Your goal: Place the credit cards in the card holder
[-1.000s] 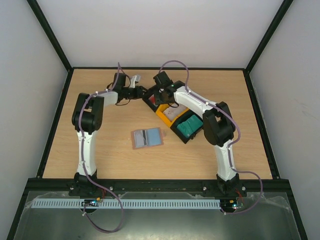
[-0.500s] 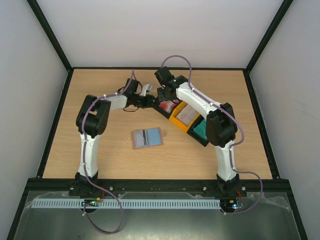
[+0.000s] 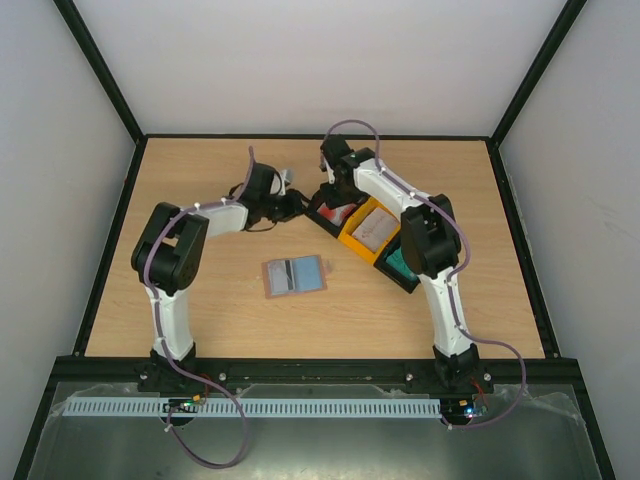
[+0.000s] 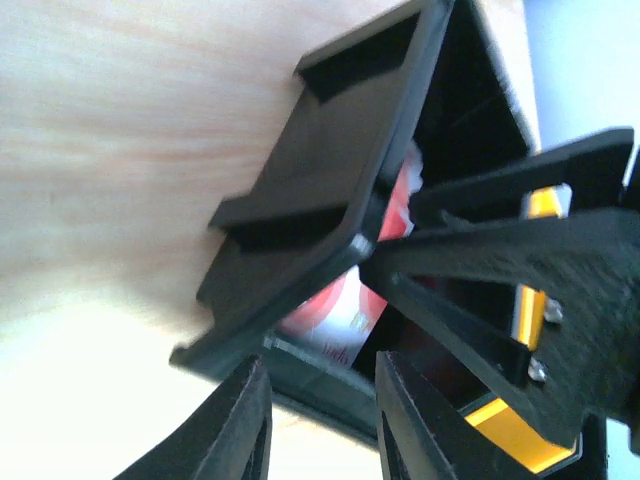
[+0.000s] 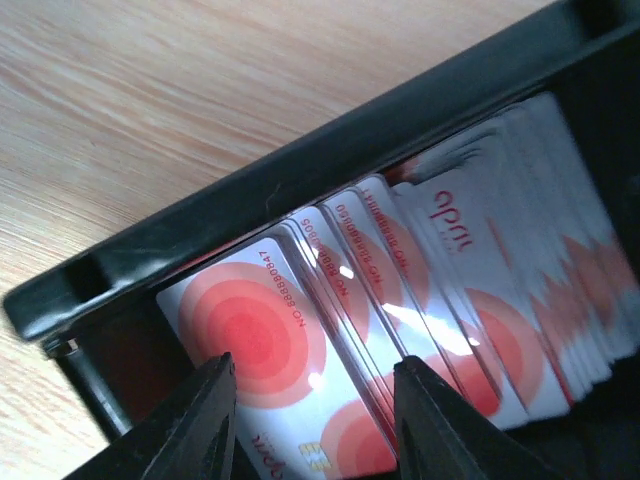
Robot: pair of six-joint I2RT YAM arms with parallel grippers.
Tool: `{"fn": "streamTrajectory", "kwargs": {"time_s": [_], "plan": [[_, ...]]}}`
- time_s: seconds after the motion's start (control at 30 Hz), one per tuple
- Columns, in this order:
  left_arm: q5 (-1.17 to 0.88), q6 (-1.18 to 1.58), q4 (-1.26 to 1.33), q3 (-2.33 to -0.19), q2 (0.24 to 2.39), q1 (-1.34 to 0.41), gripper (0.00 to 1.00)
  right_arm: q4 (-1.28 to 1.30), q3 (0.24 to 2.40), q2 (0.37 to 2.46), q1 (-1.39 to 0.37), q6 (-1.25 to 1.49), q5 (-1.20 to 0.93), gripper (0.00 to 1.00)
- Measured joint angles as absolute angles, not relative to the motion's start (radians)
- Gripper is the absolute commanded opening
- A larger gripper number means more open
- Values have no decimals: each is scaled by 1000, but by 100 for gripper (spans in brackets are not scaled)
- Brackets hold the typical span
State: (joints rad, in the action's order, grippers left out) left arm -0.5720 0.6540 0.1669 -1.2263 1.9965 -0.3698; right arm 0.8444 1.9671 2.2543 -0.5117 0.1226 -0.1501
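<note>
Several red-and-white credit cards [image 5: 300,330] stand on edge in a black tray [image 5: 250,210] at the back middle of the table. My right gripper [image 5: 315,420] hangs open just above them, one finger on each side of the front few cards. My left gripper [image 4: 320,420] is also open and sits low at the tray's [image 4: 320,190] left end, its fingers flanking the tray wall, with a credit card [image 4: 335,310] showing beyond. The brown card holder [image 3: 294,275] lies unfolded, blue-grey pockets up, at the table's middle. From above, the left gripper [image 3: 297,205] and right gripper [image 3: 328,198] nearly meet.
The black tray of cards [image 3: 340,212] heads a diagonal row with an orange tray [image 3: 350,240] holding pale cards and another black tray holding teal cards [image 3: 397,262]. Black frame rails edge the wooden table [image 3: 200,300].
The row of trays has shifted to the right. My left gripper followed it to the tray's left end, my right gripper drew in over the red-and-white cards, and both jaws narrowed.
</note>
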Motion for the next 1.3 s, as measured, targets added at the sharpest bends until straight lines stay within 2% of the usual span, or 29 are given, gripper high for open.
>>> {"fn": "streamTrajectory", "kwargs": {"time_s": [0.2, 0.4, 0.6, 0.77, 0.97, 1.3], "plan": [[-517, 771, 220, -1103, 1977, -407, 30, 875, 1991, 2326, -513, 71, -179, 40], [-502, 816, 253, -1092, 1978, -420, 30, 886, 2006, 2346, -515, 52, -185, 40], [-512, 834, 286, -1094, 1991, -427, 29, 885, 2006, 2347, -517, 51, -183, 44], [-515, 839, 286, -1097, 2004, -427, 26, 889, 2008, 2347, -517, 46, -183, 29], [-514, 840, 278, -1103, 2023, -429, 24, 898, 2011, 2348, -507, 49, -220, 18], [-516, 833, 251, -1119, 2029, -429, 23, 899, 1984, 2310, -497, 52, -258, 17]]}}
